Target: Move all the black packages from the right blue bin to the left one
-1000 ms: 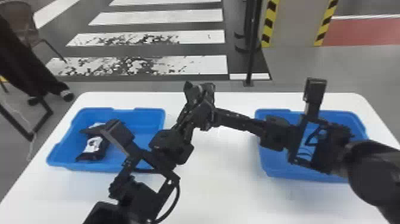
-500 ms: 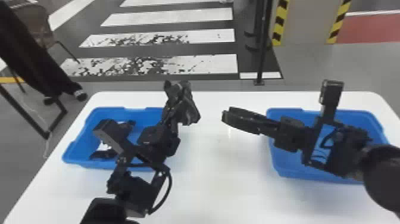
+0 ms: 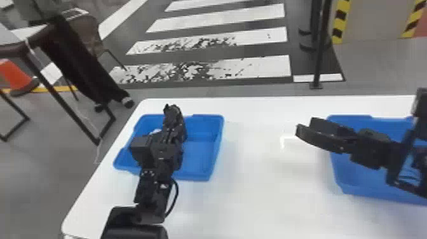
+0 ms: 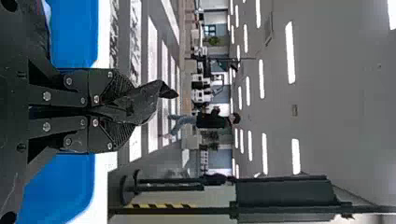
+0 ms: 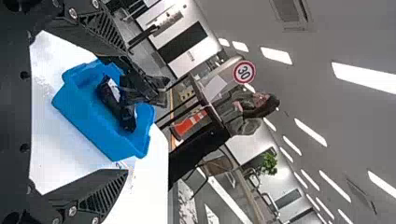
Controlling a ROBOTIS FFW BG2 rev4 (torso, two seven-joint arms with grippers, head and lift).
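Observation:
Above the left blue bin (image 3: pixel 203 149), my left gripper (image 3: pixel 174 127) is shut on a black package (image 3: pixel 171 111). The left wrist view shows this gripper (image 4: pixel 122 112) with the crumpled package (image 4: pixel 144 100) clamped between its fingers. Another black package (image 5: pixel 112 95) with a white patch lies inside the left bin (image 5: pixel 88 126) in the right wrist view. My right gripper (image 3: pixel 305 124) stands open over the table, just left of the right blue bin (image 3: pixel 352 181). In its own wrist view, the right gripper (image 5: pixel 127 112) has its fingers wide apart.
White table (image 3: pixel 254 190) lies between the two bins. My right arm hides much of the right bin. Beyond the table's left side are a chair (image 3: pixel 85 31) and a dark table frame (image 3: pixel 60 92); a thin black post (image 3: pixel 319 47) stands behind.
The grippers were together between the bins and have parted. My left gripper has carried the package left over the left bin, while the right one drew back rightward. The head view has turned left.

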